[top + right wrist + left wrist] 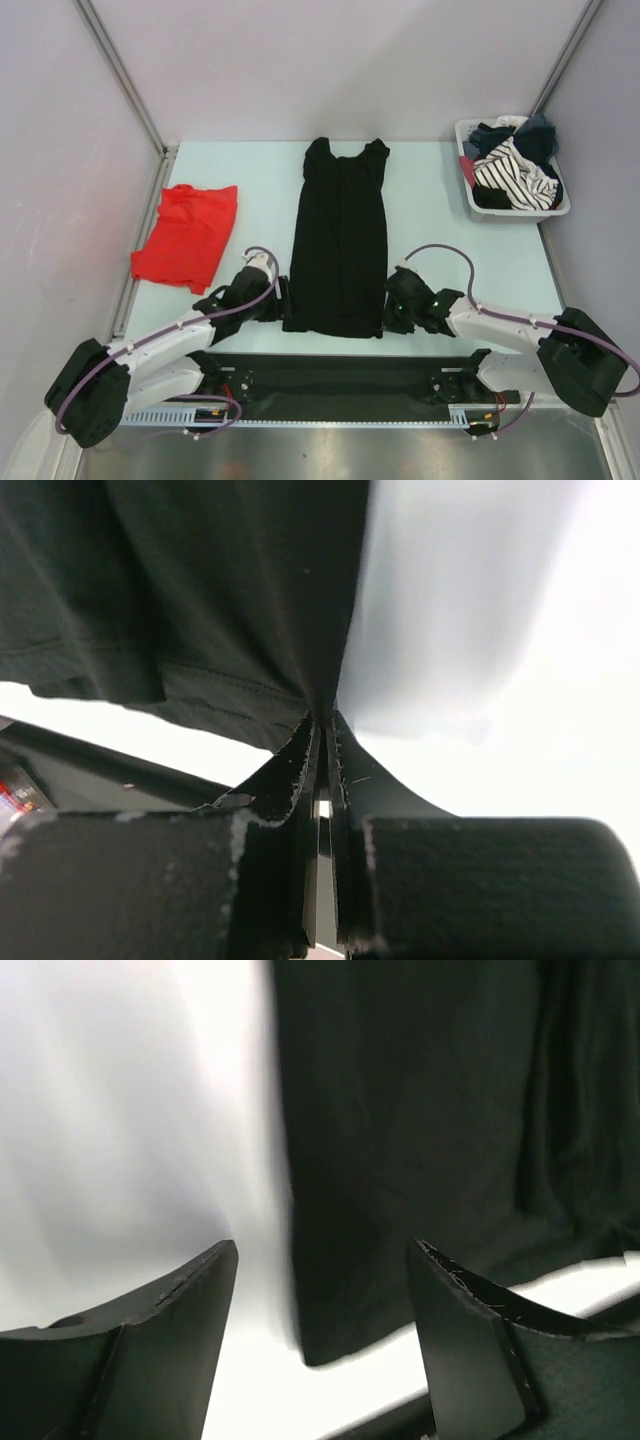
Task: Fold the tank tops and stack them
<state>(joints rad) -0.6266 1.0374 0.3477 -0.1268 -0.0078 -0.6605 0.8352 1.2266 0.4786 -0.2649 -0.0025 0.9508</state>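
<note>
A black tank top [338,240] lies flat and lengthwise in the middle of the table, straps at the far end. A red tank top [187,234] lies folded at the left. My left gripper [278,297] stands open at the black top's near left corner [330,1345], which lies between its fingers [190,1310] without touching them. At the near right corner, my right gripper [392,312] is shut on the black tank top's hem [250,695], the fabric pinched at its fingertips [326,725].
A white basket [512,210] with striped and dark clothes stands at the far right corner. A black strip [330,375] runs along the table's near edge between the arm bases. Grey walls close in on both sides.
</note>
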